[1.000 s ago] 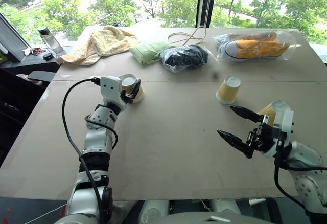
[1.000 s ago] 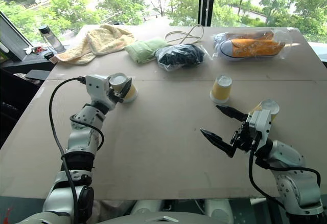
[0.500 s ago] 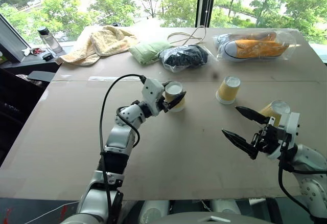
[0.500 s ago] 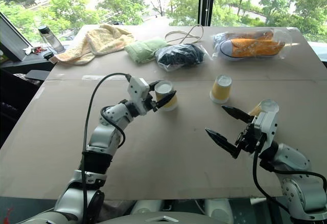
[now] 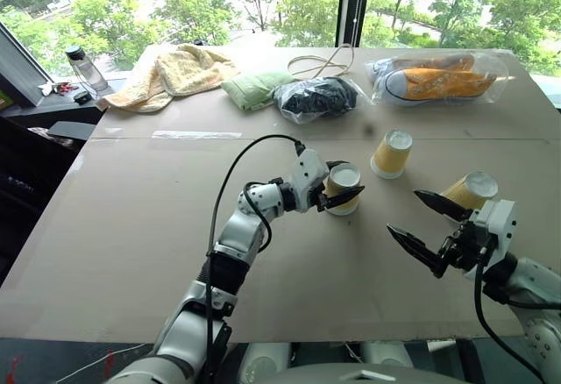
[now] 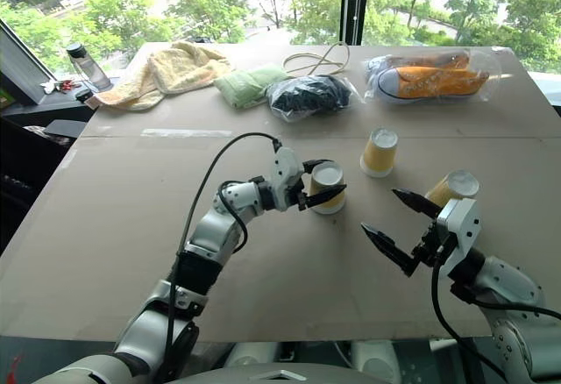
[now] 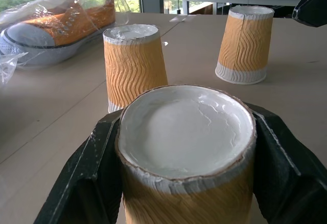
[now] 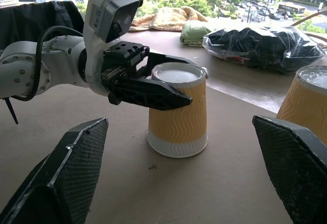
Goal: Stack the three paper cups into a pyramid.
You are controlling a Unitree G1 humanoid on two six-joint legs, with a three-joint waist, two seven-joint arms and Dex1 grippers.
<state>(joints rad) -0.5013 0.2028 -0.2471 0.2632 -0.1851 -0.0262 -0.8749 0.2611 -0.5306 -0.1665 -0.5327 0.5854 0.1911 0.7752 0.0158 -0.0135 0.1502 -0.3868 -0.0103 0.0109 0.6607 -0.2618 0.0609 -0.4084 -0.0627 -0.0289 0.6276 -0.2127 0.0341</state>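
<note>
Now the left tool (image 5: 344,193) is pinching a light, crushable cup (image 5: 343,188) near its base; the right tool (image 5: 424,229) is gaping wide.

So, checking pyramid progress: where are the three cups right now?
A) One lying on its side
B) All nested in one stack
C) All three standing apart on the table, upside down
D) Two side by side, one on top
C: the cup gripped by the left end effector and the other two cups each stand separately, base up.
</note>
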